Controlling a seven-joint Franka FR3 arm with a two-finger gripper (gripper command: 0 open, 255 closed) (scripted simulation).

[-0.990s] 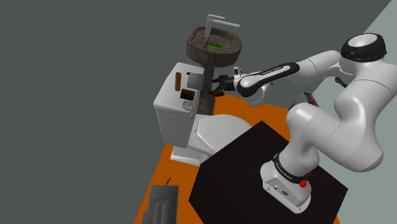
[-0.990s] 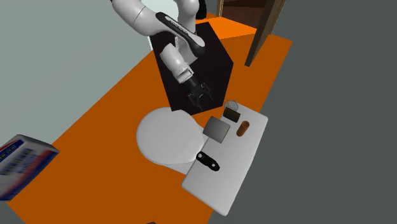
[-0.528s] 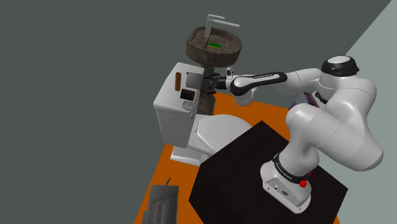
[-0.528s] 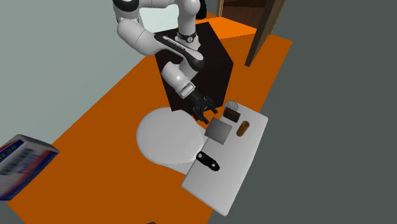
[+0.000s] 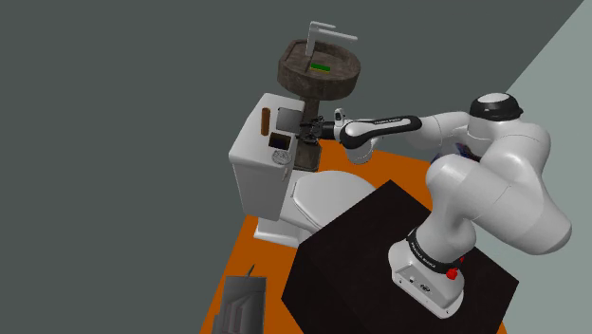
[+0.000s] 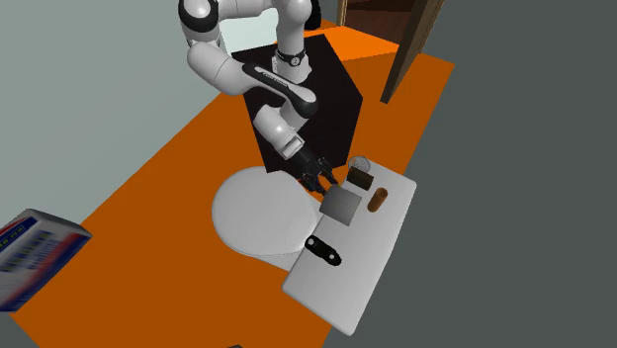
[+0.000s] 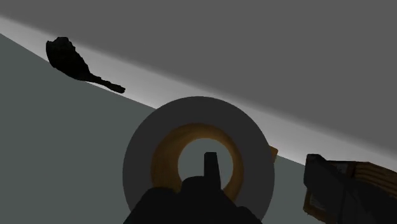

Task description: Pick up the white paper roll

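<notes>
Item: roll, grey with a brown core, lying on its side on the toilet's tank lid. Gripper: black, just beside the roll at its 10 o'clock in the second exterior view, low over the lid's near edge. It is spread. Wrist view: roll seen end-on, straight ahead of the gripper, core in line with it. Also on the lid, by the second exterior view: brown cylinder at the roll's 3 o'clock, just beside it; dark box at 1 o'clock; black brush-like thing at 7 o'clock, apart. Toilet seat: closed, at the roll's 9 o'clock. Floor: orange. Shoulder view: arm reaching from the black stand toward 10 o'clock; sink at the gripper's 12 o'clock.
</notes>
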